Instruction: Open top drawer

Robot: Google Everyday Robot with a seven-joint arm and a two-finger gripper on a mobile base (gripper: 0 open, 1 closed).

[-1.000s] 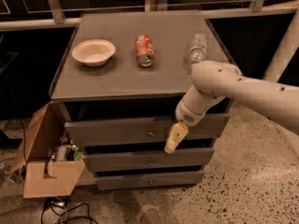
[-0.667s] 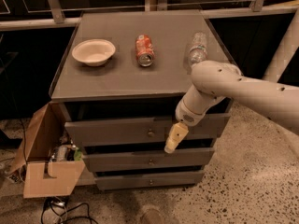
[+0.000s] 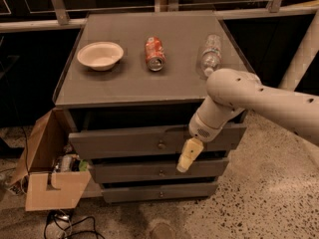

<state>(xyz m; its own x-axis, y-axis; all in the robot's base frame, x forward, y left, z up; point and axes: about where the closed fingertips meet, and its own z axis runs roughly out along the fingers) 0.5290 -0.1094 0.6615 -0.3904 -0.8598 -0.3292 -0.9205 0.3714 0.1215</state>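
Your main risk is missing the small round brass knob (image 3: 161,145). Close from this offset and you may grab air, slip off it, or snag the narrower grey drawer (image 3: 134,172) below. The wide grey wooden top drawer (image 3: 119,142) sits just under the cabinet's surface (image 3: 134,81). Your pale yellow claw (image 3: 184,162) hangs before the drawer's lower edge, just right of the knob and slightly lower. Whether it is released or clenched, you cannot tell.

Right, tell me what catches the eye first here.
The pale arm reaches in from the right, its gripper hanging low before the top drawer, right of its knob. On the cabinet top sit a bowl, a can and a bottle in a row. A cardboard box stands open on the floor, left.
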